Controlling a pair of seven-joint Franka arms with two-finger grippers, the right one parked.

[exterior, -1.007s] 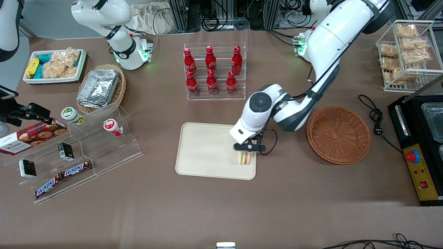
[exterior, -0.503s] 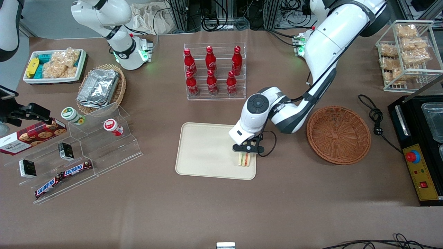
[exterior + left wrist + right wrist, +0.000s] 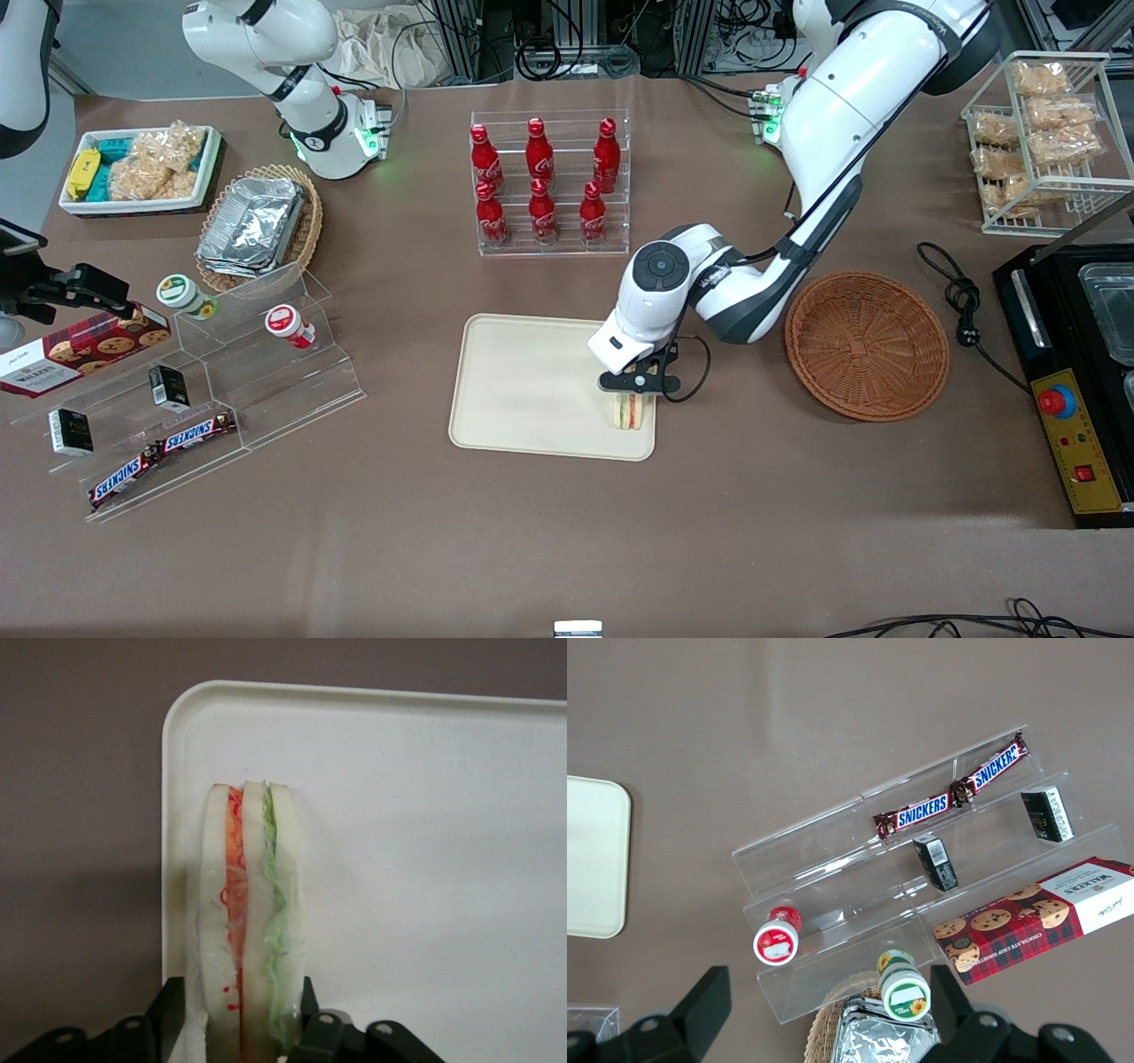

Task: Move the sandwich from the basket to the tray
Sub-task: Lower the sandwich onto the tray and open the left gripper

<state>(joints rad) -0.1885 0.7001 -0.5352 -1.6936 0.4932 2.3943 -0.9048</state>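
Note:
The sandwich (image 3: 631, 412) stands on edge on the cream tray (image 3: 523, 390), in the tray corner nearest the camera and the reddish-brown basket (image 3: 866, 346). In the left wrist view the sandwich (image 3: 252, 904) shows pale bread with an orange-red layer and a green layer, resting on the tray (image 3: 425, 859) close to its rim. My left gripper (image 3: 633, 394) hangs right above it. The gripper (image 3: 239, 992) is open around the sandwich: one finger (image 3: 308, 992) is at the bread, and a narrow gap shows at the other finger (image 3: 173, 1001). The basket holds nothing.
A clear rack of red cola bottles (image 3: 545, 182) stands farther from the camera than the tray. A black power cord (image 3: 961, 297) and a black appliance (image 3: 1072, 390) lie toward the working arm's end. Acrylic steps with snacks (image 3: 204, 381) are toward the parked arm's end.
The left arm's wrist has stayed almost still over the tray corner. The sandwich shows a little nearer the tray's front rim than one second ago.

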